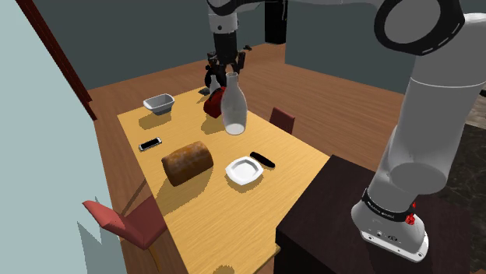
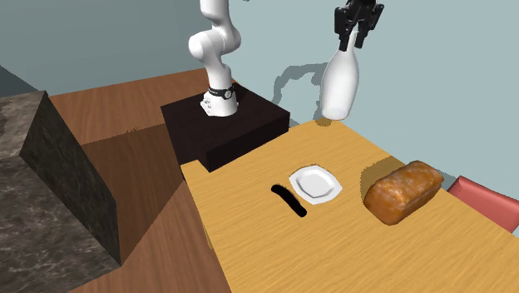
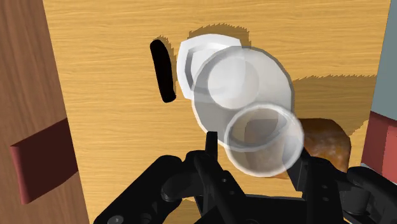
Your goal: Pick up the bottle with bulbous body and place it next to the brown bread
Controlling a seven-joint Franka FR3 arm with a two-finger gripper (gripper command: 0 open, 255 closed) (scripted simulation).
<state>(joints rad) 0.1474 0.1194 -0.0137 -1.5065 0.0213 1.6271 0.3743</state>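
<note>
My black two-finger gripper (image 1: 228, 72) is clamped on the narrow neck of the translucent white bottle with the bulbous body (image 1: 234, 110). The bottle hangs straight below me, long axis upright, mouth up between my fingers, round base down, and seemingly clear of the yellow wooden table (image 1: 234, 218). The brown crusty bread loaf (image 1: 187, 162) lies flat on the tabletop, lower and toward the shoulder view's left of the bottle — so I judge the coming move as a carry across and down, onto bare wood just beside the loaf.
</note>
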